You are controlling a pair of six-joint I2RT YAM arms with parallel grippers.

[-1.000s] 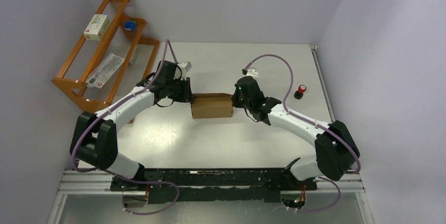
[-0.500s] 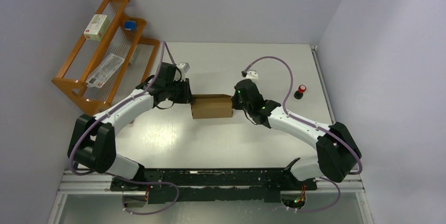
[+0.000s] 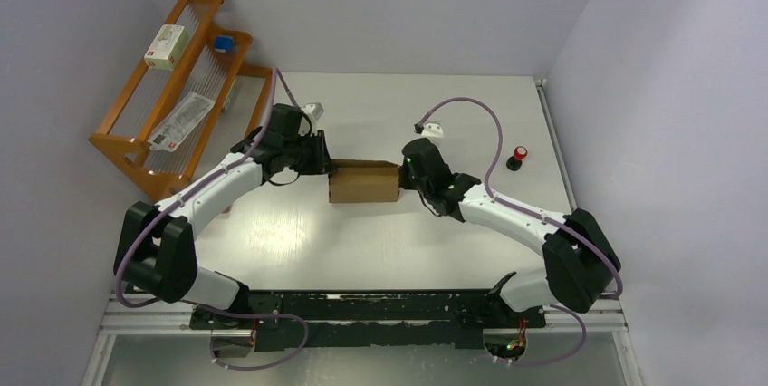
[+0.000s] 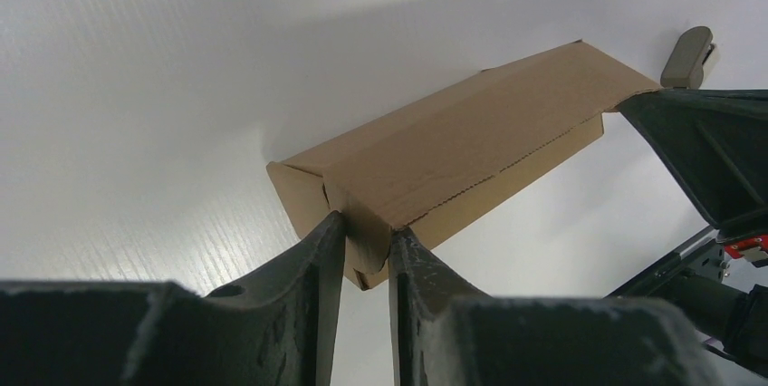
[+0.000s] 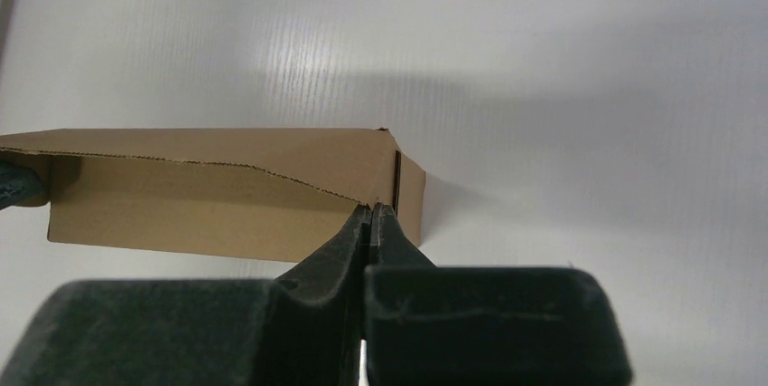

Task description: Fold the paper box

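Note:
The paper box is a small brown cardboard box lying mid-table, its long side left to right. My left gripper is at its left end. In the left wrist view the fingers are shut on a cardboard flap at the box's near corner. My right gripper is at the box's right end. In the right wrist view its fingers are pressed together, and the tips touch the box where the serrated lid edge meets the end corner.
A wooden rack stands at the far left, holding a small white labelled box, a blue item and a flat packet. A red button sits at the right, near the wall.
Both arms and the box have barely moved. The left wrist has shifted slightly up, and the right gripper has crept a little towards the box.

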